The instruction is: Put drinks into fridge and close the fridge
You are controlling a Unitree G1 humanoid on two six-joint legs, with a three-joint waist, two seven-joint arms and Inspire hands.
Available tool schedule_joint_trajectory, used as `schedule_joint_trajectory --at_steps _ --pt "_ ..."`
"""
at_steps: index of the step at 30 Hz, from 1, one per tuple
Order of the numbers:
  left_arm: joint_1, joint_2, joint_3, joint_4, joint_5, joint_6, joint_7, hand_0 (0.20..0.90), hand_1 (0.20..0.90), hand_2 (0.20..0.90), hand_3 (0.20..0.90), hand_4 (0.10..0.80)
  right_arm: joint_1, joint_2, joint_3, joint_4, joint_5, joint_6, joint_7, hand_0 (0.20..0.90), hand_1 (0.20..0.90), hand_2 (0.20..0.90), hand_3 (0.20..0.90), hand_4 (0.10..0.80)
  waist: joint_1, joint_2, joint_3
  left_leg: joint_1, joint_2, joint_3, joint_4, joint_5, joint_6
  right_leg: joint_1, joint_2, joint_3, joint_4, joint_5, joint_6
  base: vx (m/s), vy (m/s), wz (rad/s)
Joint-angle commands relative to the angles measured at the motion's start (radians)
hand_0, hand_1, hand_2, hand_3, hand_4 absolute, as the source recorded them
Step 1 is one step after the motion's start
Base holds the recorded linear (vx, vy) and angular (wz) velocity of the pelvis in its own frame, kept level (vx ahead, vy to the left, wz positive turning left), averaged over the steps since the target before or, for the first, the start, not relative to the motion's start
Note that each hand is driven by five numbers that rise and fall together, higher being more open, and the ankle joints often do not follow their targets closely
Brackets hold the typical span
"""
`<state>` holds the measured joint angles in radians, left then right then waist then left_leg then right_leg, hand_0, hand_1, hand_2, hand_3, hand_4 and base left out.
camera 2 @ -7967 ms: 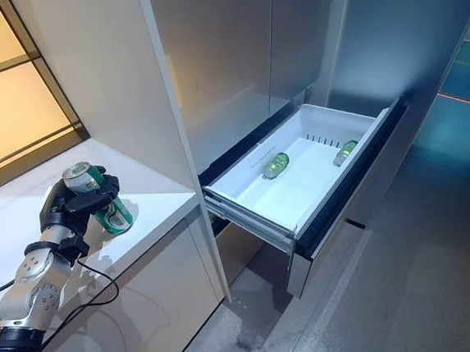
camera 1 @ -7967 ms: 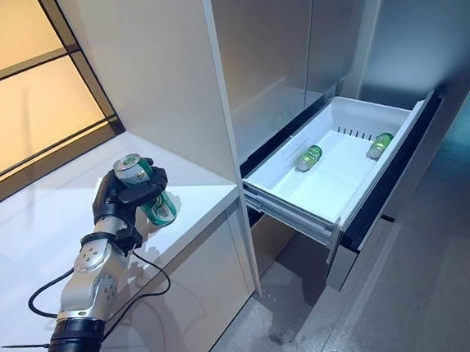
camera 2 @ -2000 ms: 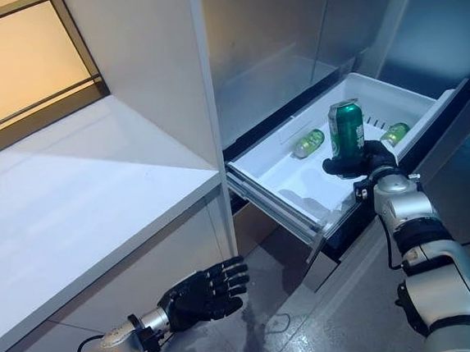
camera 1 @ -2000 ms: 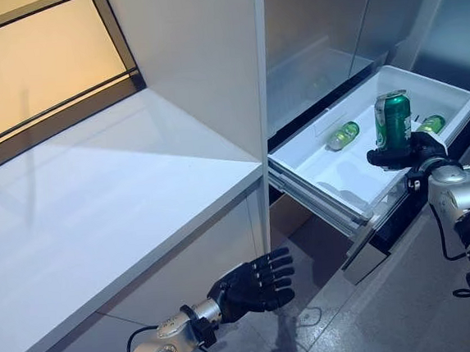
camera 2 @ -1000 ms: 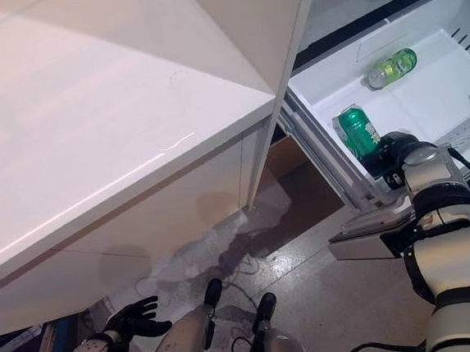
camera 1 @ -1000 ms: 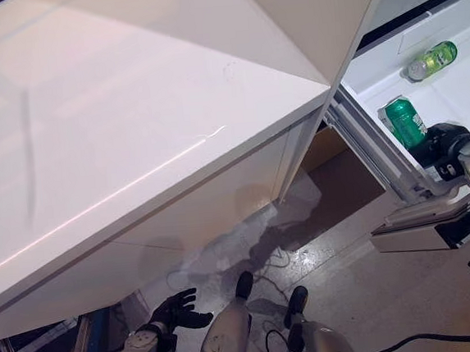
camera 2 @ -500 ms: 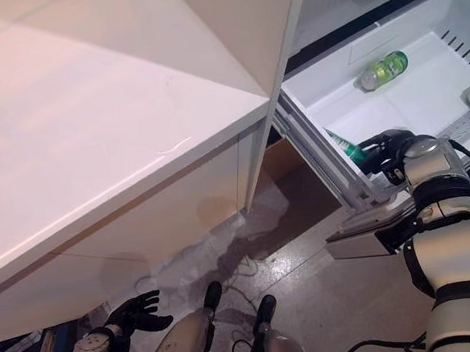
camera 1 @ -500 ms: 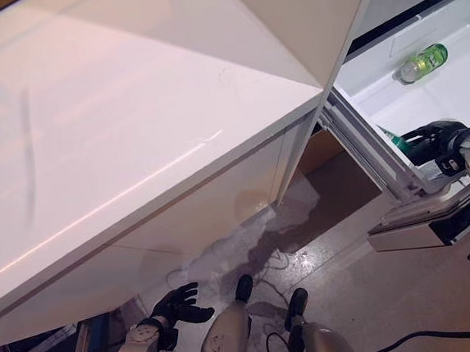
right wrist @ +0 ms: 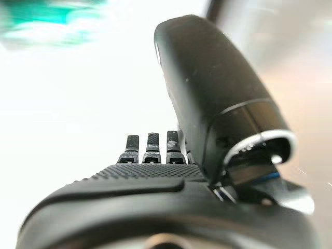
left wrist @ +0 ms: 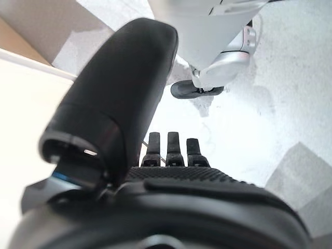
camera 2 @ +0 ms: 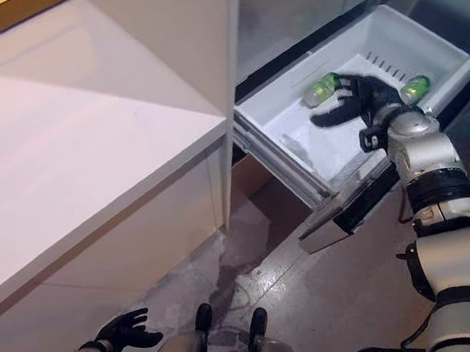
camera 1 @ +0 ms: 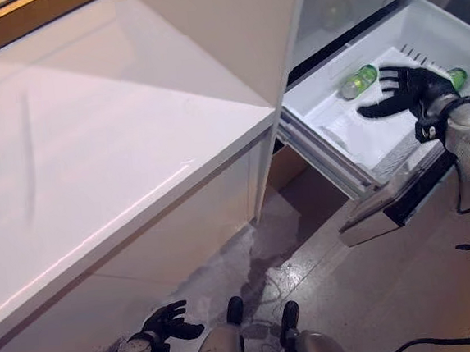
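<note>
The fridge drawer is pulled fully out beside the white counter, so that its white tub can be reached from above. The right hand is held over the middle of the tub with fingers straight and spread wide, and nothing is gripped in it; the right wrist view confirms extended fingers above the pale floor of the tub. Such a posture is judged to fit a hand that has let a drink go and is clear of it.

Two green drinks can be made out lying on their sides in the tub: a bottle near the back wall, just beyond the fingertips, and a second toward the far corner, partly hidden by the wrist. A green blur in the right wrist view is probably one of these, though which cannot be told. No drink is seen on the counter.

The left hand is hung low beside the cabinet front, near the floor, with fingers loosely spread and nothing held; it is kept out of the way.

With the drinks inside, the closing step is judged to remain: the drawer front is not yet pushed in.
</note>
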<state>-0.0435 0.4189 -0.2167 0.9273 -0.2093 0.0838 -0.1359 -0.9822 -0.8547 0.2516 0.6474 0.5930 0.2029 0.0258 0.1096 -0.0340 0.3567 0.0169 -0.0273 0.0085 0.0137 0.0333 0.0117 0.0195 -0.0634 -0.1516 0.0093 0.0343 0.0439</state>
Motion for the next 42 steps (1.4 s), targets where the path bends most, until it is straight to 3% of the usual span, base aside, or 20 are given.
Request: schedule_joint_trajectory --at_steps 1,9,12,16,18,36,42 --pt "0.065 -0.024 -0.01 0.062 0.053 -0.023 0.01 0.9 0.9 0.9 0.9 0.8 0.074 -0.025 -0.103 -0.113 0.146 -0.174 -0.17 0.9 0.9 0.9 0.9 0.8 -0.031 -0.009 -0.177 0.007 -0.034 0.038 0.063 -0.136 0.017 -0.022 0.03 0.031 0.099 -0.104 0.025 0.037 -0.024 -0.31" --pt "0.062 -0.071 -0.036 0.11 0.107 -0.068 0.005 0.9 0.9 0.9 0.9 0.8 0.317 0.145 -0.27 -0.35 0.124 -0.369 -0.357 0.9 0.9 0.9 0.9 0.8 -0.117 0.001 -0.234 0.061 -0.028 0.089 0.059 -0.173 0.027 -0.008 0.043 0.121 0.092 -0.106 0.038 0.047 -0.023 -0.43" --pt "0.049 -0.077 -0.048 0.101 0.105 -0.061 0.005 0.9 0.9 0.9 0.9 0.8 0.357 0.183 -0.263 -0.41 0.127 -0.381 -0.319 0.9 0.9 0.9 0.9 0.8 -0.132 0.003 -0.238 0.069 -0.028 0.09 0.067 -0.183 0.034 -0.004 0.043 0.138 0.097 -0.109 0.037 0.003 -0.024 -0.34" --pt "0.023 -0.083 -0.059 0.076 0.095 -0.046 -0.011 0.9 0.9 0.9 0.9 0.8 0.401 0.229 -0.206 -0.53 0.063 -0.39 -0.147 0.9 0.9 0.9 0.9 0.8 -0.148 0.0 -0.249 0.079 -0.03 0.092 0.065 -0.186 0.037 0.007 0.046 0.151 0.084 -0.104 0.038 -0.033 -0.017 -0.22" --pt "0.026 -0.092 -0.062 0.071 0.1 -0.047 -0.016 0.9 0.9 0.9 0.9 0.8 0.425 0.229 -0.182 -0.607 0.039 -0.393 -0.14 0.9 0.9 0.9 0.9 0.8 -0.152 -0.003 -0.263 0.082 -0.03 0.093 0.056 -0.183 0.036 0.009 0.047 0.154 0.072 -0.098 0.041 -0.063 -0.015 -0.22" --pt "0.046 -0.086 -0.036 0.194 0.128 -0.026 0.025 0.9 0.9 0.9 0.9 0.8 0.445 0.222 -0.266 -0.549 0.042 -0.42 -0.392 0.9 0.9 0.9 0.9 0.8 -0.145 0.004 -0.298 0.095 -0.021 0.083 0.005 -0.162 0.02 0.023 0.052 0.119 0.034 -0.094 0.037 -0.038 -0.015 0.06" --pt "0.061 -0.099 -0.03 0.194 0.139 -0.022 -0.012 0.9 0.9 0.9 0.9 0.8 0.496 0.251 -0.316 -0.478 -0.005 -0.474 -0.527 0.9 0.9 0.9 0.9 0.8 -0.146 0.013 -0.296 0.096 -0.011 0.09 0.01 -0.166 0.02 0.026 0.057 0.117 0.039 -0.104 0.031 0.009 -0.065 -0.01"
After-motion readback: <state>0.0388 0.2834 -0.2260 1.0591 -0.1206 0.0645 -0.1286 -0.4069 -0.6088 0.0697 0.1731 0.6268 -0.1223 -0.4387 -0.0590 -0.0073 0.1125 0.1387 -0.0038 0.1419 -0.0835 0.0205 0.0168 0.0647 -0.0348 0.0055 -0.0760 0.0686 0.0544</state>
